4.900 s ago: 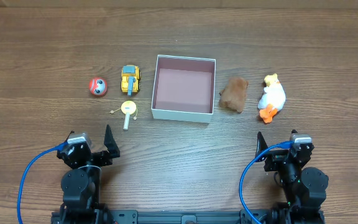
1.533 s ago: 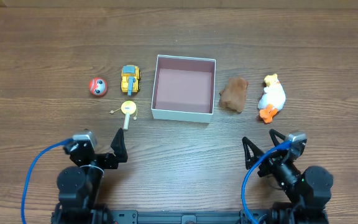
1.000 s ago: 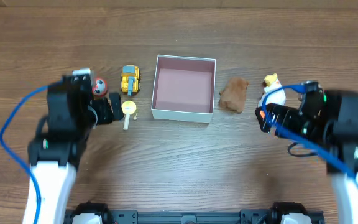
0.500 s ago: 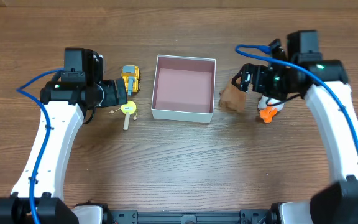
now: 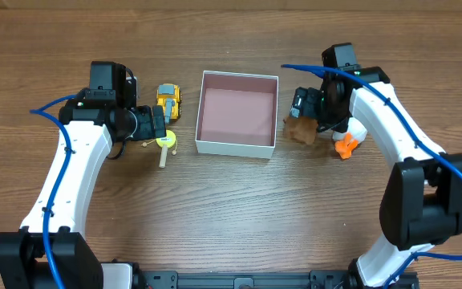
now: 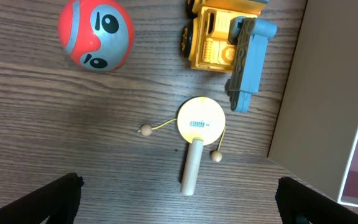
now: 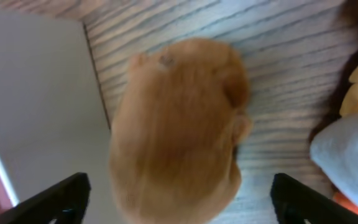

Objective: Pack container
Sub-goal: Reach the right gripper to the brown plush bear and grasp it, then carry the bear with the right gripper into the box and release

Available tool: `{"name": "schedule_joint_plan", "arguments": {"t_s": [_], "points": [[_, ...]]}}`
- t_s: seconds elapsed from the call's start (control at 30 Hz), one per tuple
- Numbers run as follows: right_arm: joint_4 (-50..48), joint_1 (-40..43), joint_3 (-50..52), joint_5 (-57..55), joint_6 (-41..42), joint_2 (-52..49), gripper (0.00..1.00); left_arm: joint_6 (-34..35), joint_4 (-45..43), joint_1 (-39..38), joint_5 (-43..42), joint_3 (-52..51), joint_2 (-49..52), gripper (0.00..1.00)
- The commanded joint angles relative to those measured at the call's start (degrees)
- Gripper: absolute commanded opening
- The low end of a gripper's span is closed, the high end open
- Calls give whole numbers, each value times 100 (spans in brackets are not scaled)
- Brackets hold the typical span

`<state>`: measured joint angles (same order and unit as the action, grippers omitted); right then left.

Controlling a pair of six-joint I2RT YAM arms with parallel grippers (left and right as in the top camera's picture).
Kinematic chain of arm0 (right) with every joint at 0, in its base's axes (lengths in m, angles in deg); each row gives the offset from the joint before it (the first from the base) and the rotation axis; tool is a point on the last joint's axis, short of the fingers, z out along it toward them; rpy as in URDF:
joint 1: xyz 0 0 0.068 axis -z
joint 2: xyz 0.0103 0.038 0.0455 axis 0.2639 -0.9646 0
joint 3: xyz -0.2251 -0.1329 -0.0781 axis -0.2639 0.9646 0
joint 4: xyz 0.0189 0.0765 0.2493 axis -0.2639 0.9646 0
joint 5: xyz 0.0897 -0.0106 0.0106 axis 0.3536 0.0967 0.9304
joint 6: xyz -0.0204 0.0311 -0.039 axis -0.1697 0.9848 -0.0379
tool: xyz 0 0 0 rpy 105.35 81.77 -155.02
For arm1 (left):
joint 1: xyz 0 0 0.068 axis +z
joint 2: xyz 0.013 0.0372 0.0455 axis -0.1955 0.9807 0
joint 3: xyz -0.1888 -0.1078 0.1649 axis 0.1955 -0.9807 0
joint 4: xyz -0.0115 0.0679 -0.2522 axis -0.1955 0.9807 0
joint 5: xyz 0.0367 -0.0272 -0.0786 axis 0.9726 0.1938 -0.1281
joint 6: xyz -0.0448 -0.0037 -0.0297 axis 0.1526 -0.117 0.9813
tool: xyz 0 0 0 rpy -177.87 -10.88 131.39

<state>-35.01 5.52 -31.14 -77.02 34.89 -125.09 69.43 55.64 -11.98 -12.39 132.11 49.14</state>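
The left gripper [image 6: 179, 198] is seen spread wide and empty, its dark fingertips at the lower corners of the left wrist view. Directly under it lies a small yellow pellet drum with a pale wooden handle and two beaded strings [image 6: 199, 121]. Beyond are set a yellow plastic toy truck with a blue-grey arm [image 6: 225, 37] and a red and silver ball with a painted face [image 6: 96, 32].

The right gripper [image 7: 179, 200] is likewise spread and empty, held over a brown furry plush toy [image 7: 179, 124]. This toy lies just beside the square, shallow container with thin white walls and a dusty pink inside [image 5: 237, 147]. A white and yellow plush duck with orange feet [image 5: 350, 128] is found on the plush's other side, toward the right edge.

The container sits midway between the left and right edges of the brown wooden table [image 5: 231, 217], nearer the far edge, and appears empty.

Packing is judged not begun, with first picks being lined up. The drum is best pinched across its handle, the strings kept free. Over the plush, the container-side finger should be shifted off the wall before descent, and the soft body squeezed low and firmly.
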Motion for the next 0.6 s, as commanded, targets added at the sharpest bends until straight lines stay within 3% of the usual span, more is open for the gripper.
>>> {"name": "schedule_joint_plan", "arguments": {"t_s": [0.0, 0.13, 0.27, 0.4, 0.57], "points": [[-155, -2, -131, -96, 262, -243, 93, -131, -7, 37, 20, 131, 22, 100], [-387, -35, -13, 50, 264, -601, 86, -131, -7, 37, 20, 131, 22, 100], [-393, -35, -24, 15, 258, -708, 49, -131, -7, 37, 20, 131, 22, 100], [-151, -35, -168, -328, 240, -455, 19, -131, -7, 37, 20, 131, 22, 100], [584, -76, -721, -739, 240, 369, 18, -131, -7, 37, 20, 131, 22, 100]]}}
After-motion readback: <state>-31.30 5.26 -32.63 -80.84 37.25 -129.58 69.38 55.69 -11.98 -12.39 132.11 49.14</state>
